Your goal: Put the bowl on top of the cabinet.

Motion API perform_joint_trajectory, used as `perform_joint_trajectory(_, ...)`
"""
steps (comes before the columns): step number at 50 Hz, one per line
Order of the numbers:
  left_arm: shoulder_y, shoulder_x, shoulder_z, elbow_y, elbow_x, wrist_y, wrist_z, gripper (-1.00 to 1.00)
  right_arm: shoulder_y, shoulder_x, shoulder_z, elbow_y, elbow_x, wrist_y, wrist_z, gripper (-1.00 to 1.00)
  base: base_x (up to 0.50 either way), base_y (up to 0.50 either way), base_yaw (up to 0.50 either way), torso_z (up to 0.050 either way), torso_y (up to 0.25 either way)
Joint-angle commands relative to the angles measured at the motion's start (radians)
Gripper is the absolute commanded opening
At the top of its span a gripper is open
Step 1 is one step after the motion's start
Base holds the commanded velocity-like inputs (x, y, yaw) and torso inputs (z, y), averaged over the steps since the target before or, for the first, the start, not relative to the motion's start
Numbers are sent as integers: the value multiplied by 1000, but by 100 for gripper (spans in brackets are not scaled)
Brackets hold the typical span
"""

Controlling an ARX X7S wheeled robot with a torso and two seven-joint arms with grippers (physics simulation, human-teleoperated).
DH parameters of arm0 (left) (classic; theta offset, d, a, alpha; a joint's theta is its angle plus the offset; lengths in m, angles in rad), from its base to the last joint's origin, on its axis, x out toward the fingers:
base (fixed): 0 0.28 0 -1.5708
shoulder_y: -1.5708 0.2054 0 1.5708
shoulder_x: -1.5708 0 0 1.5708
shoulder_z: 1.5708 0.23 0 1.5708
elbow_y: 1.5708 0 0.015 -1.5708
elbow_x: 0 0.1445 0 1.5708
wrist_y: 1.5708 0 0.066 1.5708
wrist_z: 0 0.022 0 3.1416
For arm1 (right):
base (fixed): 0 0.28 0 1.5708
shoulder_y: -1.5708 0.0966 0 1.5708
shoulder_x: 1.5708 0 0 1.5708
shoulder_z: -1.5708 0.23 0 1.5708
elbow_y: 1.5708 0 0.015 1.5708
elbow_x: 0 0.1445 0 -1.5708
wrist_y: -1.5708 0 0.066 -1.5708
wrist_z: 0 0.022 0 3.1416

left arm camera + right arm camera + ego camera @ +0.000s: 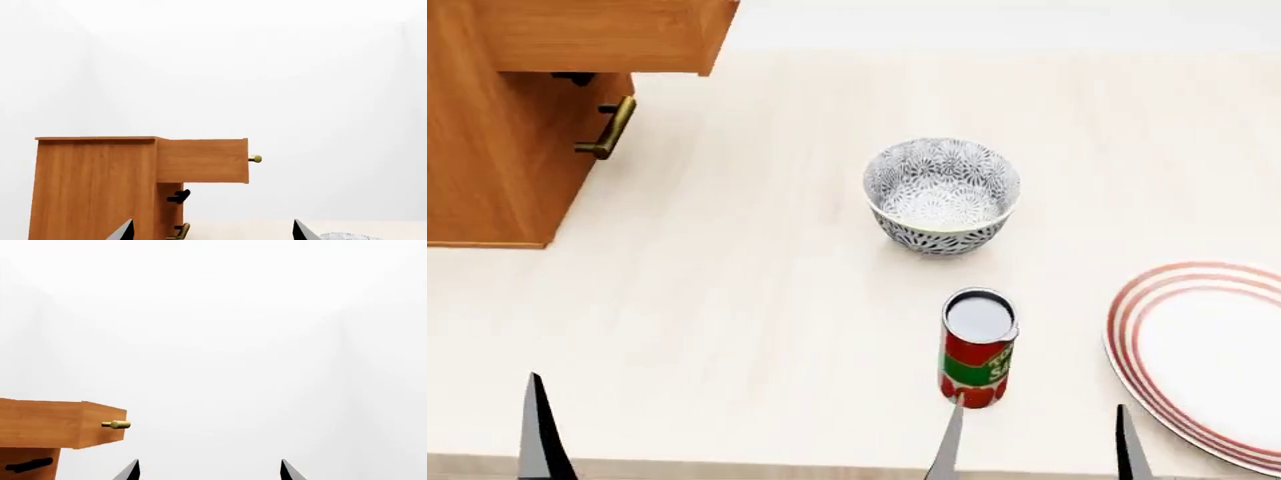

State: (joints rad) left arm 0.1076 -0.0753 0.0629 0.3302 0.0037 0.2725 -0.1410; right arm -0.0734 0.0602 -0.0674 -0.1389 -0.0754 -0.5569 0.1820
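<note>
The bowl [942,195] sits upright on the pale table [734,310], roughly mid-table and well apart from everything else, which gives me open room all round its rim for a grasp. Nothing is holding it; it rests on its own foot, mouth up. In the left wrist view I catch only a sliver of its patterned rim at the lower edge, beside one fingertip.

The cabinet [494,130] stands at the far left of the table, and its drawer [202,160] is pulled out, overhanging the table. I judge that matters: the flat top is where the bowl must go, so I would lift high enough to clear the drawer front and its brass knob [255,159]. A bar handle [607,128] shows lower on the cabinet face.

Nearer to me, a red can [978,347] stands upright between the bowl and the right gripper [1034,440], and a red-ringed plate [1201,350] lies flat at the right. The can is in the straight line from my right arm to the bowl, so I reckon the left gripper [212,231] has the freer approach.

Both pincers have their fingertips spread wide with nothing between them, hovering low at the near edge of the table
</note>
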Motion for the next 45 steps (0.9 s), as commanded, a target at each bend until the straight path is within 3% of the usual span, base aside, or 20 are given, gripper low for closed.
perform_joint_trajectory(1, 14, -19, 16, 43, 4, 31, -29, 100, -7, 13, -16, -12, -31, -58, 44, 100, 0, 500, 0, 0, 0)
perform_joint_trajectory(45, 0, -63, 59, 20, -9, -7, -98, 100, -2, 62, -68, -10, -20, -24, 118, 100, 0, 500, 0, 0, 0)
